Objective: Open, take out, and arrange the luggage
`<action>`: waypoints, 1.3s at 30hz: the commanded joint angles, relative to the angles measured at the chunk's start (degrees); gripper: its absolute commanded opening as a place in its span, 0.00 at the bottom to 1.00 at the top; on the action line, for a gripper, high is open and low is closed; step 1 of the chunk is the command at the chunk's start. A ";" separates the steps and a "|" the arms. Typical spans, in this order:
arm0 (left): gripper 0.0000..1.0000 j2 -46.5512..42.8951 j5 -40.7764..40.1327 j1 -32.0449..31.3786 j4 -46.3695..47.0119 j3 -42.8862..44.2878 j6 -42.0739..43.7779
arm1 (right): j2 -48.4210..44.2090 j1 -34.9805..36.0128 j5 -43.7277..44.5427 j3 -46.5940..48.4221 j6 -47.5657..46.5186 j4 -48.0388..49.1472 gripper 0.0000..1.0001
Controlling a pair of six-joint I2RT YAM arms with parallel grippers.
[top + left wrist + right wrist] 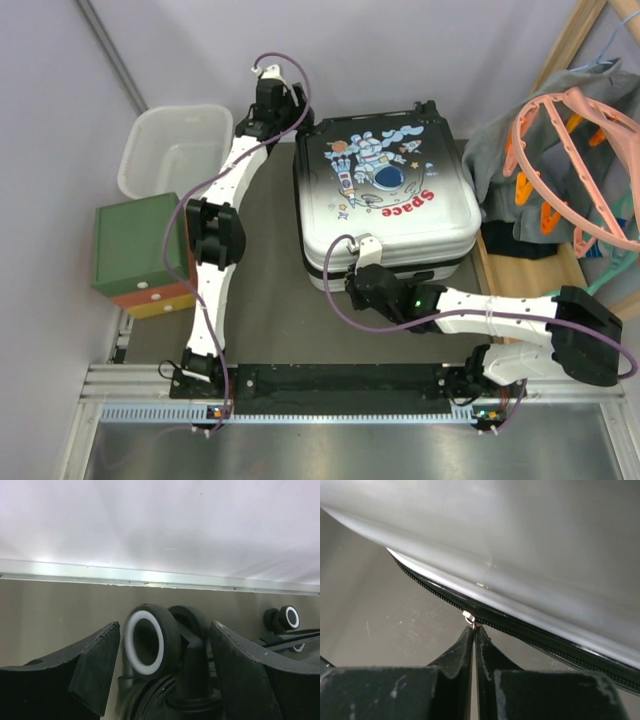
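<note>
Pinching the zip pull (469,617) on the luggage's (385,190) near, sideways-running seam, right jaws are closed; left jaws gape around its far wheel (145,642).

One word legible: "Space", red letters, on the luggage (385,195) lid beside the cartoon astronaut print, running slantwise. Nothing else readable from the overhead or either wrist view.

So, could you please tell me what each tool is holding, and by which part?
The right tool is shut on the zipper pull of the suitcase. The left tool holds nothing, open around a wheel.
</note>
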 commanded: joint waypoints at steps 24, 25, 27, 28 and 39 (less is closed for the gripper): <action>0.00 -3.37 35.54 0.56 3.35 -14.99 -7.85 | -1.32 1.28 1.52 -1.45 0.68 -0.22 0.00; 0.00 -4.69 35.28 0.74 3.61 -16.75 -7.14 | -1.41 1.28 1.26 -1.54 0.76 -0.14 0.00; 0.00 -6.98 35.10 1.62 4.66 -21.67 -5.04 | -1.76 1.37 0.91 -1.98 0.50 0.30 0.00; 0.00 -9.78 34.75 1.88 4.93 -23.43 -4.42 | -1.93 1.28 0.91 -1.89 -0.02 0.22 0.00; 0.00 -29.92 33.35 7.16 5.19 -50.06 3.40 | 0.87 10.06 4.34 3.11 -10.48 -0.93 0.00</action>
